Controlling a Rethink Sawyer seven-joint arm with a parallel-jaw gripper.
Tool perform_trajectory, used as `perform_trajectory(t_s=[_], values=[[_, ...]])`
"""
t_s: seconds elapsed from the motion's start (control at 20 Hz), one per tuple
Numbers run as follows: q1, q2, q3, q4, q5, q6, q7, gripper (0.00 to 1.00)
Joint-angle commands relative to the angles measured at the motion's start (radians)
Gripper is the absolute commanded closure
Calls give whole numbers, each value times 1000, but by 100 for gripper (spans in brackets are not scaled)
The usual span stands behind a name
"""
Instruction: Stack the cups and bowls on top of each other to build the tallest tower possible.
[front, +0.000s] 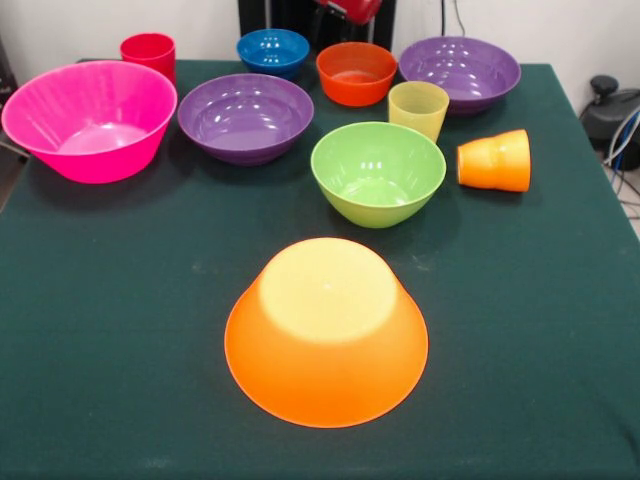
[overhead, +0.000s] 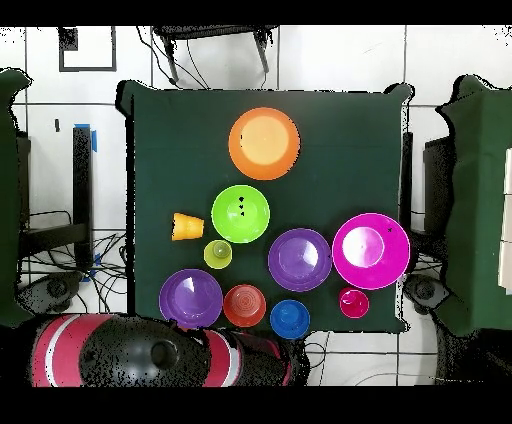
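Nothing is stacked. The big orange bowl (front: 326, 335) (overhead: 264, 143) lies upside down, alone at the near side in the front view. Behind it stand the green bowl (front: 378, 172) (overhead: 240, 213), big pink bowl (front: 90, 120) (overhead: 371, 250), two purple bowls (front: 246, 117) (front: 460, 72), the orange-red bowl (front: 356, 72) and the blue bowl (front: 273, 50), all upright. The red cup (front: 148, 52) and pale yellow cup (front: 418, 108) stand upright. The orange cup (front: 495, 160) (overhead: 187, 226) lies on its side. The drawn-back red arm (front: 350, 8) (overhead: 150, 362) shows; the gripper is at the far edge in the front view.
The dark green table (front: 120, 330) (overhead: 340, 130) carries everything. The cups and smaller bowls crowd the robot's side. Cables and a black object (front: 610, 110) lie off the table's right edge in the front view.
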Motion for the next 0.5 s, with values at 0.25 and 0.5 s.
perform_trajectory(t_s=[0.25, 0.5], values=[[-39, 27, 102, -193, 61, 56, 15, 0], [-53, 1, 110, -201, 40, 100, 2, 0]])
